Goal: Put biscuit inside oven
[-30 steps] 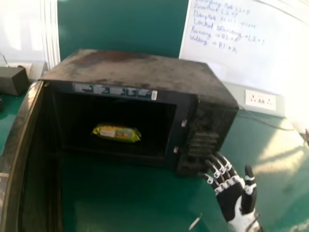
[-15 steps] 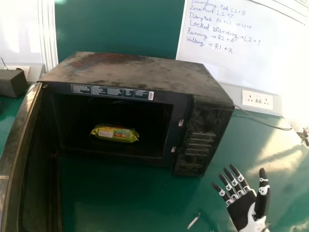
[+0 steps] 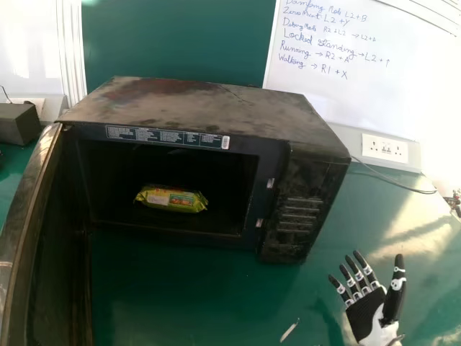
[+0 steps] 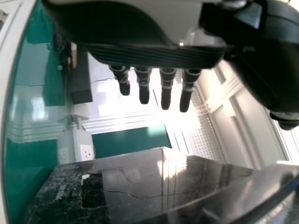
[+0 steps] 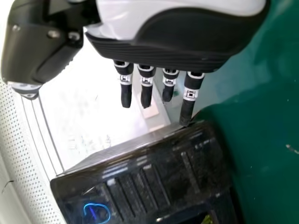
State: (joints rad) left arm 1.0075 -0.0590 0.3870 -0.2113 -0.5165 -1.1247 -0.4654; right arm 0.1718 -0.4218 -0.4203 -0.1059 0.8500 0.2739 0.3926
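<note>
From where I'm standing, the black oven (image 3: 209, 104) sits on the green table (image 3: 180, 295) with its door (image 3: 50, 252) swung wide open on the left. Inside, the biscuit packet (image 3: 171, 200) lies on the floor of the dark cavity, around the middle, its long side running across the opening. It's a bright yellow-green wrapper, plump in the body and crimped at the ends, with a pale patch and some red and green print on the front. Dust and smudges cover the oven's top.

The right hand (image 3: 365, 313) is over the table beyond the control-panel side, apart from the packet, palm showing, fingers spread and thumb out, holding nothing. The left hand (image 4: 159, 56) is near the oven too, its fingers straight and its grasp empty.
</note>
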